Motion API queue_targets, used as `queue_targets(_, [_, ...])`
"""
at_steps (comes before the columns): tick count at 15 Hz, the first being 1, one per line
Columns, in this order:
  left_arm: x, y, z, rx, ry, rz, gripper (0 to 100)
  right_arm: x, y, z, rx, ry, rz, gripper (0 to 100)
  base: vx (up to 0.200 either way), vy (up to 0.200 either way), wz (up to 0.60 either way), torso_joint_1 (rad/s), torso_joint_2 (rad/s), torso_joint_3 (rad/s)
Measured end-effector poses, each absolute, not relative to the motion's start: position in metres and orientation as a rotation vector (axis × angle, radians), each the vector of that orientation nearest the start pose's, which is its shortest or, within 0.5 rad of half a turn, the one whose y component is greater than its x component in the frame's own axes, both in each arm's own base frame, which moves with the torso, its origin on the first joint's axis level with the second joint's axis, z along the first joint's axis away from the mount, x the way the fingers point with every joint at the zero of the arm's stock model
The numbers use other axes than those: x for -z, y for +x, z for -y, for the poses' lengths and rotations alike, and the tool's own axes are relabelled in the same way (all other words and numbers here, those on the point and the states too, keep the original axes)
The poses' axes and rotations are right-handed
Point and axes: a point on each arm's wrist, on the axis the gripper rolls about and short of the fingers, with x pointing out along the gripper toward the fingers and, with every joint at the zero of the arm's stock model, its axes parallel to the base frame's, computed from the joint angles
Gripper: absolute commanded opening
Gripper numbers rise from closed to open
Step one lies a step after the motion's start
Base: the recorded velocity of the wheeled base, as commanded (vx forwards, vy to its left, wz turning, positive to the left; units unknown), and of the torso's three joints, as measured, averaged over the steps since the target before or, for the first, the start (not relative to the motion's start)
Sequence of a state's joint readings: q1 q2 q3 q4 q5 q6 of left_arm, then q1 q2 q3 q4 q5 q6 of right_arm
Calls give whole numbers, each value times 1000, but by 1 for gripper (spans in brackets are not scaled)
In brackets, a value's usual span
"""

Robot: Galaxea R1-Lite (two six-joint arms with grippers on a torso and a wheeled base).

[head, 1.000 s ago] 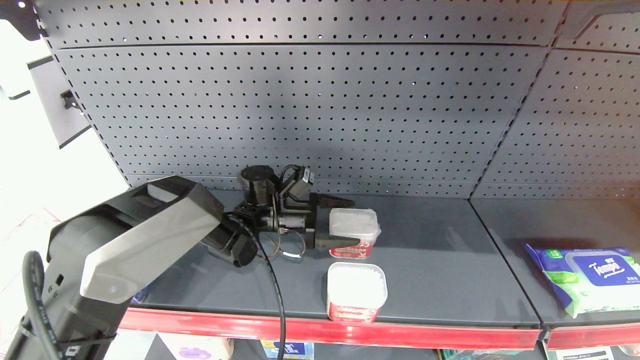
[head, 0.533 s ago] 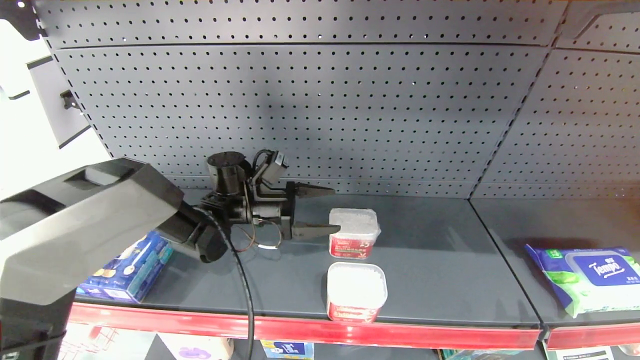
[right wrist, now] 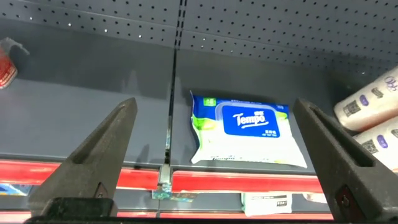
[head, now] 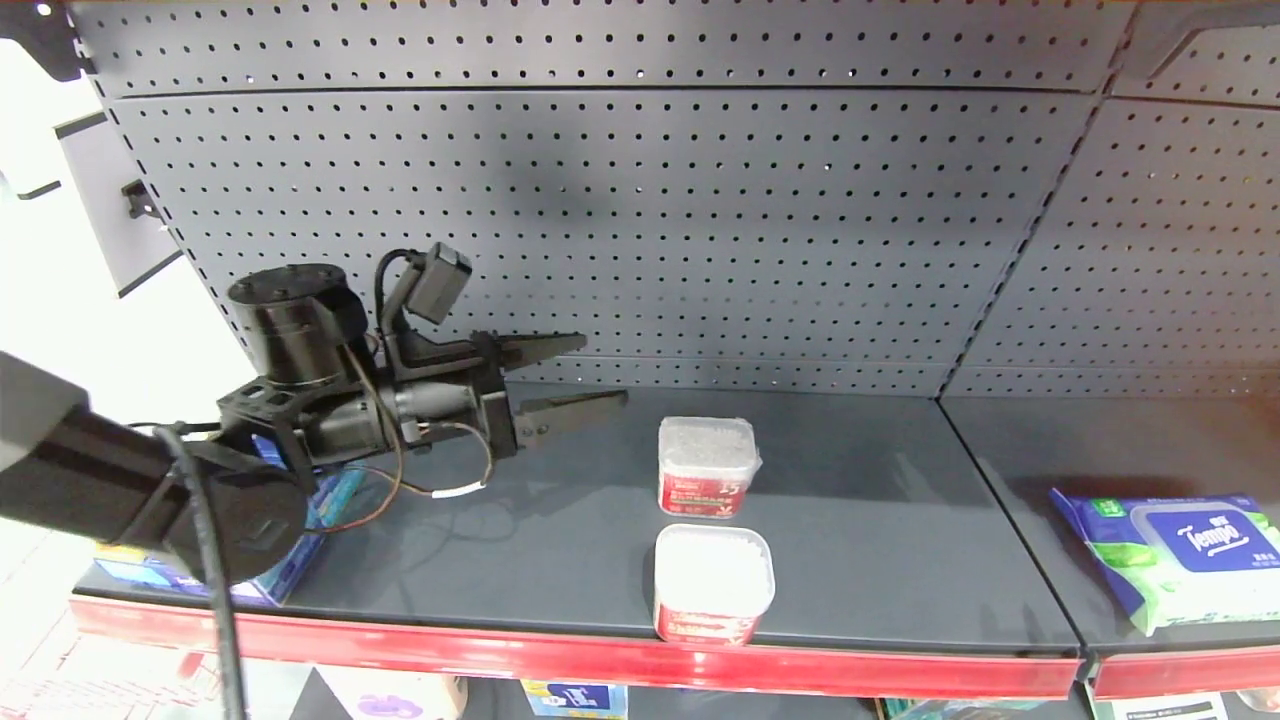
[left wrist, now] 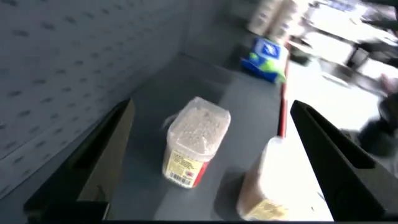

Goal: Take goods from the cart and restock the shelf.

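Tubs stand 2 deep on the shelf (head: 880, 520): rear tub (head: 707, 465), front tub (head: 713, 583). Left gripper (head: 603, 370) hangs wide open, empty, near the rear one. Right gripper (right wrist: 214, 104), spread and empty, faces a wipes pack (right wrist: 245, 130); beside it, its wrist view adds what may be paper rolls (right wrist: 373, 106).

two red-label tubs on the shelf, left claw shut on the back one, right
No: the left claw is open and empty, apart from the back tub, as the head view shows. That and the front tub do stand on the shelf.
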State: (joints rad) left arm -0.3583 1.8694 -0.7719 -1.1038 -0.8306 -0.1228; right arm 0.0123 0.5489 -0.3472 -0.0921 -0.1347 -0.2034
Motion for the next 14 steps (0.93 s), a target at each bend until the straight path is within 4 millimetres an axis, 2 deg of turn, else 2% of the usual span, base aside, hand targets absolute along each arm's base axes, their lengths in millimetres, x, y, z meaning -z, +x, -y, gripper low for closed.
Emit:
queue_targets(2, [-182,281,121,1081,-130,-106,100,-186,37,2,103,-212,-137,100,0,0,0,0,0,0])
queue_targets(4, [-196,254,109,985,-150,-216,100,-191,46,2,72,-210,-156,100,0,0,0,0,0,0])
queue_targets(7, [-209,203,87,832,-160,-429,100,-198,64,-3,-117,-192,-189,100,0,0,0,0,0,0])
queue_targets(10, [-217,153,67,710,-143,-552,100,-184,75,-6,-229,-165,-275,100,0,0,0,0,0,0])
queue_targets(12, [-222,136,62,693,-115,-549,100,-171,78,-5,-204,-113,-344,100,0,0,0,0,0,0])
queue_targets(14, [-221,131,63,609,-65,-563,100,-164,74,0,-71,-116,-366,100,0,0,0,0,0,0])
